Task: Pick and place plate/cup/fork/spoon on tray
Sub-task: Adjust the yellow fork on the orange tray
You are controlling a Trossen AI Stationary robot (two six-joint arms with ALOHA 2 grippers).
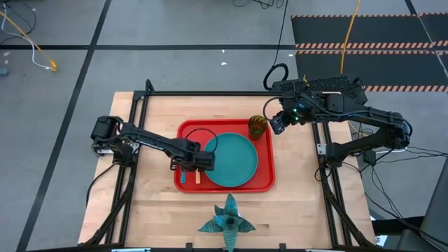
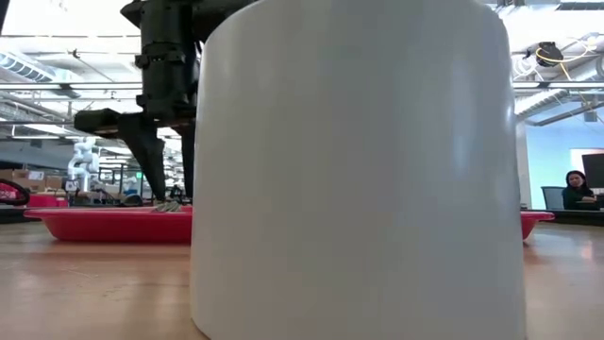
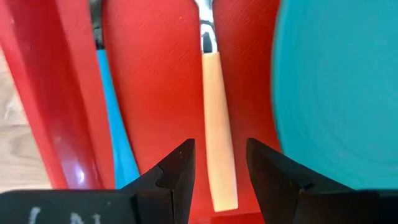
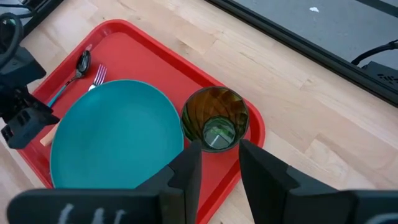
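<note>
Already on the tray (image 1: 190,130) beside the plate (image 1: 230,160), the fork (image 3: 217,134) lay slim and slippery; left end effector (image 3: 221,165) spread astride its handle. Right end effector (image 4: 219,163) hovered spread above the cup (image 4: 215,119).

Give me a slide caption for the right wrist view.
Right gripper open above the cup on the tray, beside plate, fork and spoon.

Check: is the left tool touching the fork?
Apart. Left wrist view: the left tool is open, red tray showing on both sides of the fork's orange handle.
</note>
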